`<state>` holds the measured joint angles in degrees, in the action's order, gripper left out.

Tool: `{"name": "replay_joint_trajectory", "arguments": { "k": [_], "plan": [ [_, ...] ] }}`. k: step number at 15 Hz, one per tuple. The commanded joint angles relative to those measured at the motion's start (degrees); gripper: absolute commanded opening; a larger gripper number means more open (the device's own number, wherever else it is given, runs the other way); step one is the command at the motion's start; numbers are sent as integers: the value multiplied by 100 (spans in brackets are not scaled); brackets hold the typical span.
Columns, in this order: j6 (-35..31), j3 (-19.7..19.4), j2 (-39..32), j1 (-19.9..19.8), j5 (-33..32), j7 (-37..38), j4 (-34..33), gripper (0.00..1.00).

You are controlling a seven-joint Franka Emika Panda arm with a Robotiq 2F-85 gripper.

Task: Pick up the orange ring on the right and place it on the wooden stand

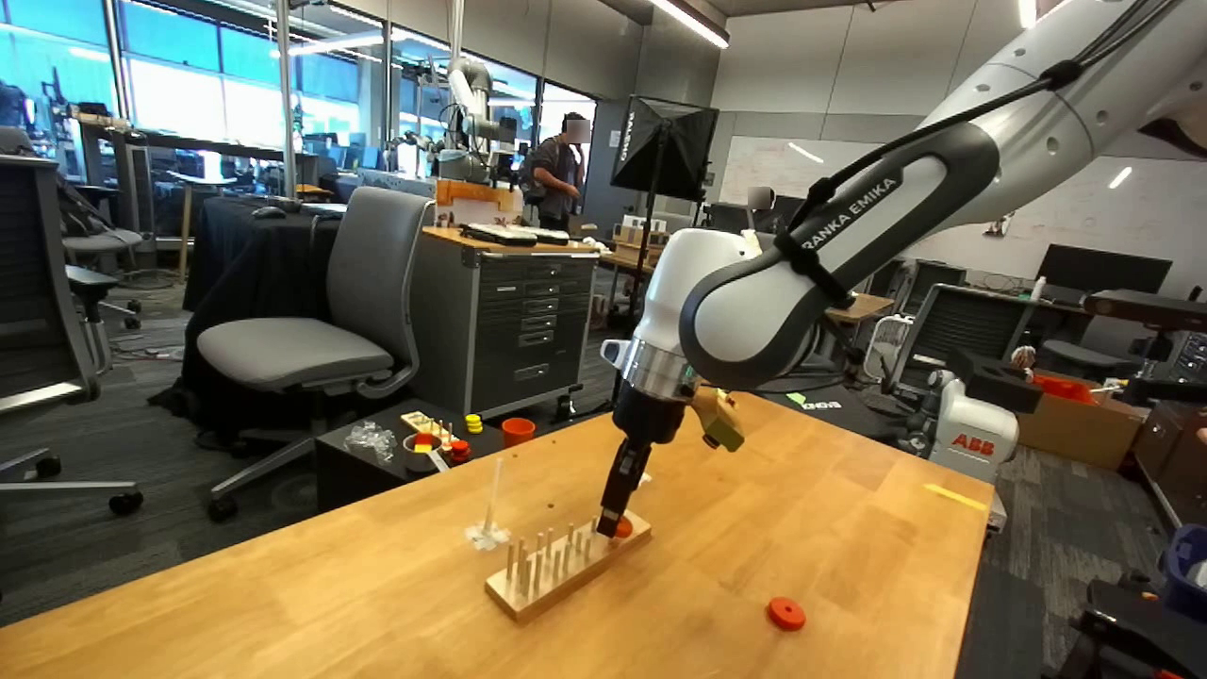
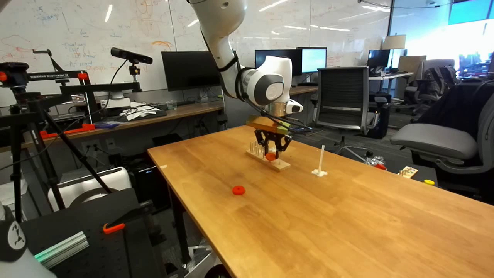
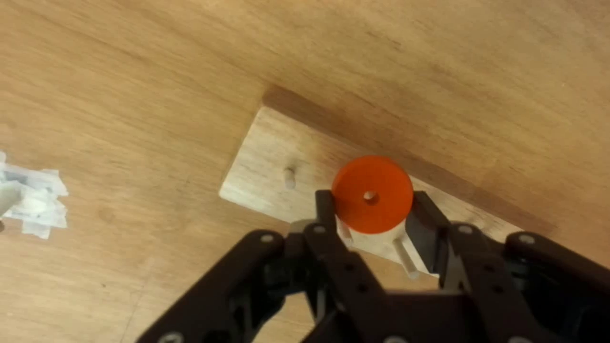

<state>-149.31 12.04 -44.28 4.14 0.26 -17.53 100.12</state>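
My gripper (image 3: pixel 372 195) is shut on the orange ring (image 3: pixel 371 218), its two dark fingers (image 3: pixel 326 205) pressing on opposite sides of the rim. Below them lies the wooden stand (image 3: pixel 255 159), a pale plate with thin upright pegs. Something pale shows through the ring's centre hole; I cannot tell whether it is a peg tip or bare wood. Both exterior views have the ring (image 2: pixel 270 156) held low over the stand (image 2: pixel 281 166), nearer its sparsely pegged end. In an exterior view the gripper (image 1: pixel 611 528) points down at the stand (image 1: pixel 589 564).
A second orange ring (image 1: pixel 785 613) lies flat on the table, apart from the stand. A single thin upright rod (image 2: pixel 321 159) stands on a taped white base (image 3: pixel 40 202) beside the stand. Past the table's edge, a low black surface carries a red-orange cup (image 1: pixel 518 432) and small parts.
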Motion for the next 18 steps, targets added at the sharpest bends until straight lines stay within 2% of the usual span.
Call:
{"name": "replay_joint_trajectory", "arguments": {
  "k": [1,5,10,13,18],
  "plan": [
    [273,-386,-135,381,-322,500,-375,18],
    [422,-648,-241,630,-572,835,-606,18],
    [494,-673,-241,682,-623,915,-679,18],
    [489,-530,-95,546,-552,698,-462,18],
    [398,-110,288,150,-451,-115,223,18]
  ]
}}
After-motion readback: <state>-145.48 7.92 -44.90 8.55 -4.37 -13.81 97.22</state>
